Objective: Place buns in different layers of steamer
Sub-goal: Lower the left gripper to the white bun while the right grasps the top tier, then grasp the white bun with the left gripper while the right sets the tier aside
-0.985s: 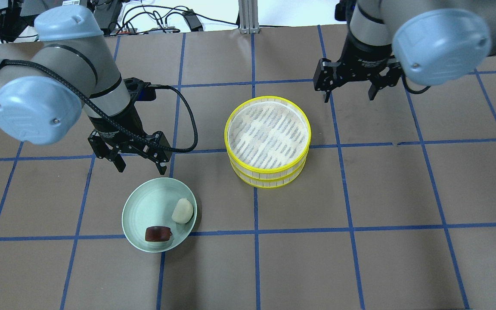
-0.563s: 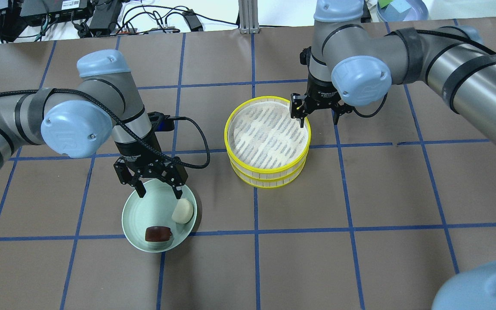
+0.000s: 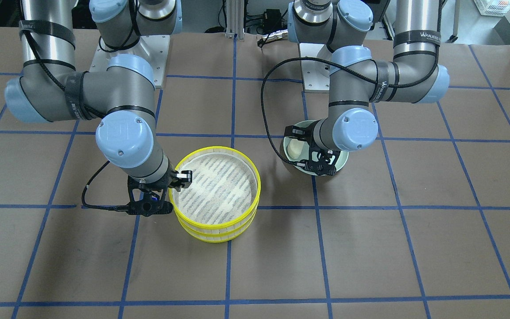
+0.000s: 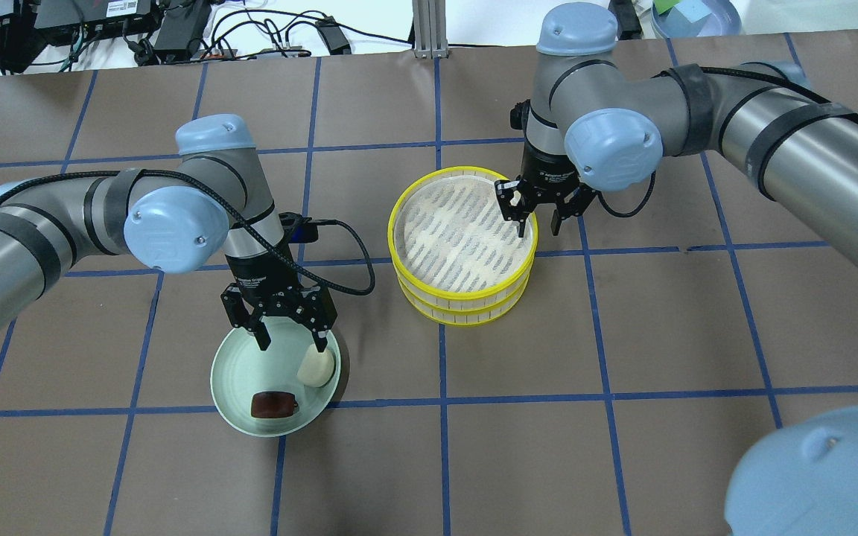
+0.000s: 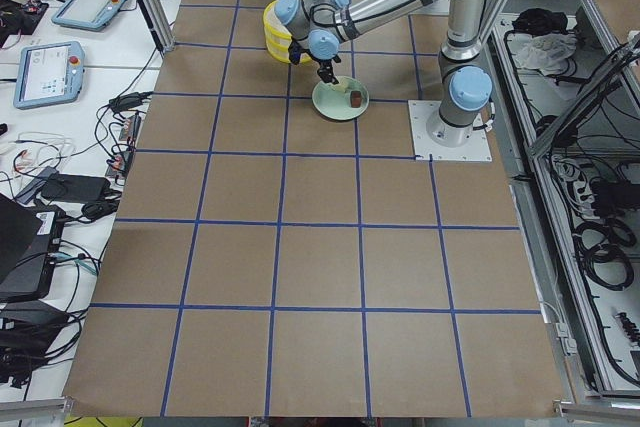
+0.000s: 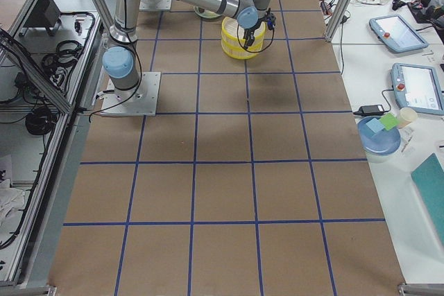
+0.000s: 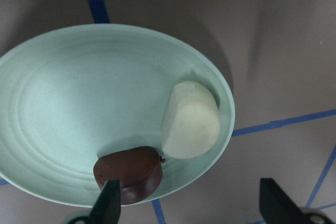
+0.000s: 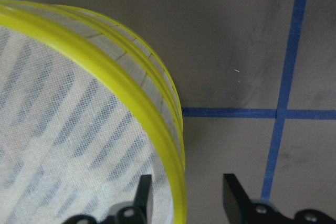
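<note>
Two buns, the white bun (image 4: 316, 368) and the brown bun (image 4: 274, 404), lie just beside each other on the green plate (image 4: 250, 365). Left gripper (image 4: 291, 345) hovers over the plate, jaws apart. Both steamer trays (image 4: 466, 305) stand stacked on the bench (image 4: 623, 335), apart from the plate. Right gripper (image 4: 538, 228), jaws apart, straddles the upper tray (image 4: 392, 242) at its rim.

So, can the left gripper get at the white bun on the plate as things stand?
Probably yes. The left gripper hangs open over the plate and nothing covers the white bun, though the brown bun sits close beside it.
</note>
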Robot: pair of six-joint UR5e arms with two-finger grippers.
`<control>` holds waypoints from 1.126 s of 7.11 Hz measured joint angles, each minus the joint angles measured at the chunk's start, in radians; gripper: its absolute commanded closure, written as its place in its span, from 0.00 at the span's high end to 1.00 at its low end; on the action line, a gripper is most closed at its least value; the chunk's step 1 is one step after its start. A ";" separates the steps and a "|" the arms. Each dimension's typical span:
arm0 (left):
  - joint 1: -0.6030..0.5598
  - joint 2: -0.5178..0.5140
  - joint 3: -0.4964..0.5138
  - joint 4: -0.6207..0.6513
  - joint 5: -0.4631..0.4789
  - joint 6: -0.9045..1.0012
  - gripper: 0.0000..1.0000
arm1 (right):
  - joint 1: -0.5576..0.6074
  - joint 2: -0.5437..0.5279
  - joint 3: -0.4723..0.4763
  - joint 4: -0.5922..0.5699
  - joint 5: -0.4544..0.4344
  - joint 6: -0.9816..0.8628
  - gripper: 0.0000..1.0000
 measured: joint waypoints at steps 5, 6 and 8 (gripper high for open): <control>-0.002 -0.087 -0.009 0.045 -0.005 0.000 0.86 | -0.039 -0.115 -0.014 0.163 -0.012 -0.018 0.00; -0.002 -0.098 -0.009 0.054 -0.006 -0.001 0.59 | -0.090 -0.157 -0.017 0.222 -0.024 -0.055 0.00; -0.002 -0.106 -0.004 0.063 -0.008 -0.001 0.06 | -0.227 -0.290 -0.034 0.354 -0.040 -0.155 0.00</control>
